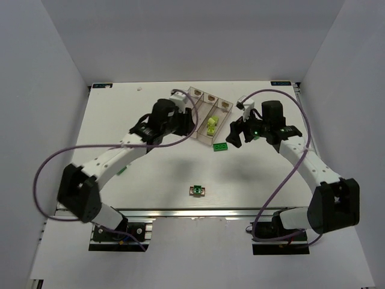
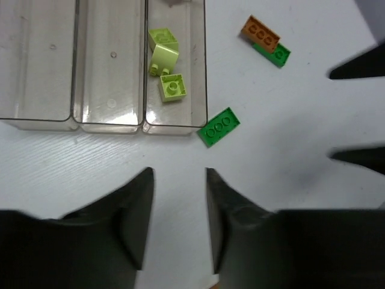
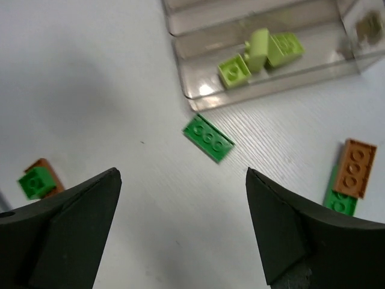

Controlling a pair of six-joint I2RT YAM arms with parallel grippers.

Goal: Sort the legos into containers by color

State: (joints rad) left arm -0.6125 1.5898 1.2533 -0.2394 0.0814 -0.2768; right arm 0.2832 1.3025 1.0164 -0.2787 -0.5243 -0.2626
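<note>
three pale legos sit in one container.

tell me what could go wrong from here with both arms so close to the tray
The green plate lies flat right beside the tray corner; the open right fingers may slip off it or shove the tray. The orange brick sits on a green brick; grabbed as one, two colours could end up together. The left fingers hover nearby too, so the two could collide.
</note>
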